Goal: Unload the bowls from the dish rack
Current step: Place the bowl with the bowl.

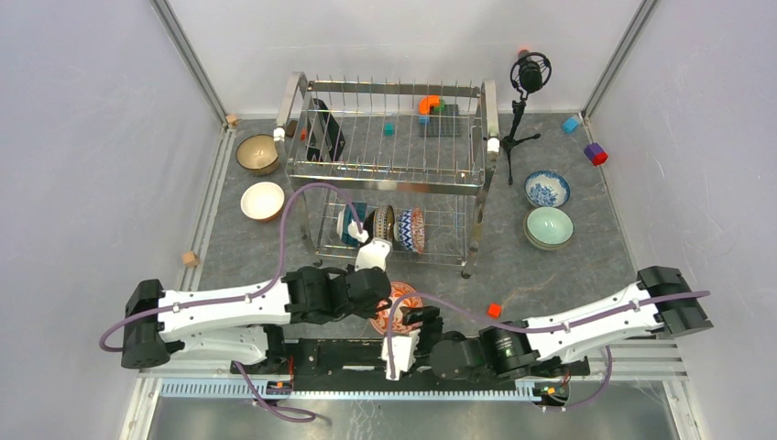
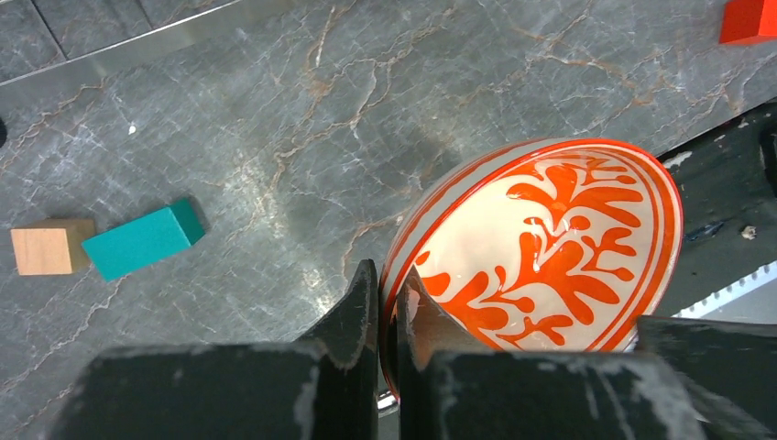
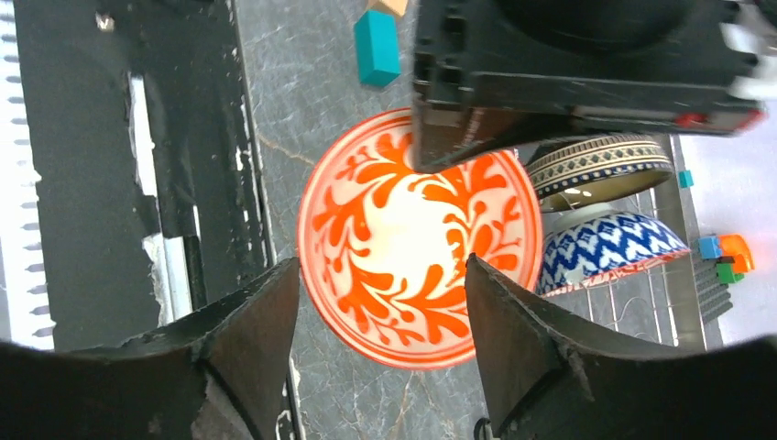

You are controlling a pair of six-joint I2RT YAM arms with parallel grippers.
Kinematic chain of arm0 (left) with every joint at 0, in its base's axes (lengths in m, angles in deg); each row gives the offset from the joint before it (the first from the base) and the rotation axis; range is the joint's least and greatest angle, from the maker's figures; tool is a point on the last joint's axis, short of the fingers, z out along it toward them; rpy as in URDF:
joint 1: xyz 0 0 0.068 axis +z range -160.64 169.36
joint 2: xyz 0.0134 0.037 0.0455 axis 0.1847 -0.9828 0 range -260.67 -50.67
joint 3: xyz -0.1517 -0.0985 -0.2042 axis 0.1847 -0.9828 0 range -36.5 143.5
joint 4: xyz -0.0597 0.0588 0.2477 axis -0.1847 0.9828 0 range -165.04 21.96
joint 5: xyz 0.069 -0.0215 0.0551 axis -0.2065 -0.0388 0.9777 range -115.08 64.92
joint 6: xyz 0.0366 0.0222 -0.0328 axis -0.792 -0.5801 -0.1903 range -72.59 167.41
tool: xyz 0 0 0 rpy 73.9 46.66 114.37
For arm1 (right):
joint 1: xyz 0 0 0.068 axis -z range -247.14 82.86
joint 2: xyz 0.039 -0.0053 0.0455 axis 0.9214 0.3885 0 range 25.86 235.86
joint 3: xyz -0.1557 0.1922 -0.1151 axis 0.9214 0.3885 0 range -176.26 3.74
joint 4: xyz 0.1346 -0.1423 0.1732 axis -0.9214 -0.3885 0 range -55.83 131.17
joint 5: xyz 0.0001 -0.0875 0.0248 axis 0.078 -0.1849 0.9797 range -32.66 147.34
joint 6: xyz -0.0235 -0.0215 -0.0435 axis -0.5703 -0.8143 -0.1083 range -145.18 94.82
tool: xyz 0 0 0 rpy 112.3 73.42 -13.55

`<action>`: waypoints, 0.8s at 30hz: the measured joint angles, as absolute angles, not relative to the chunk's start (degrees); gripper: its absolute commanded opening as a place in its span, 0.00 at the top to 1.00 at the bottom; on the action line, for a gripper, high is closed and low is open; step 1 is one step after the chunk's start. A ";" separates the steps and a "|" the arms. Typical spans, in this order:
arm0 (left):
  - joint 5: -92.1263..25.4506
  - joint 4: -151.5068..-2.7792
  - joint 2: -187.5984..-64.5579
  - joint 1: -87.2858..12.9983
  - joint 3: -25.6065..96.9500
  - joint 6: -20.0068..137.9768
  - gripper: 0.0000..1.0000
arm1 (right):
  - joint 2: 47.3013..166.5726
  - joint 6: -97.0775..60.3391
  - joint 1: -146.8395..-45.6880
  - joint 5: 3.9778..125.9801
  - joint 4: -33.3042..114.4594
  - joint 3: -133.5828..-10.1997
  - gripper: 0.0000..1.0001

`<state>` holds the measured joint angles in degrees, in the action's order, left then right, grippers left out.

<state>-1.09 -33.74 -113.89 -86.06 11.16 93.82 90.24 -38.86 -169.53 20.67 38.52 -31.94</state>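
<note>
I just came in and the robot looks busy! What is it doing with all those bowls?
It is emptying bowls from the dish rack. The left fingers are pinched shut on the rim of the red-and-white bowl. The right fingers hang open over that same bowl. Four bowls sit on the table, two each side of the rack, and a few more stand in its lower shelf.
</note>
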 measured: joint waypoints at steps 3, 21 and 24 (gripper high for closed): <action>-0.63 -33.22 -112.34 -86.06 10.13 93.86 0.98 | 87.26 -37.94 -169.53 20.24 38.50 -31.94 0.12; 5.91 -24.28 -97.78 -86.17 8.21 95.39 0.98 | 62.24 -32.93 -169.53 28.96 37.34 -29.34 0.06; 8.09 -20.82 -94.03 -86.24 9.33 95.39 0.98 | 59.40 -32.47 -169.53 29.31 38.56 -25.58 0.06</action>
<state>8.09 -20.82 -94.03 -86.24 9.33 95.39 59.40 -32.47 -169.53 29.31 38.56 -25.58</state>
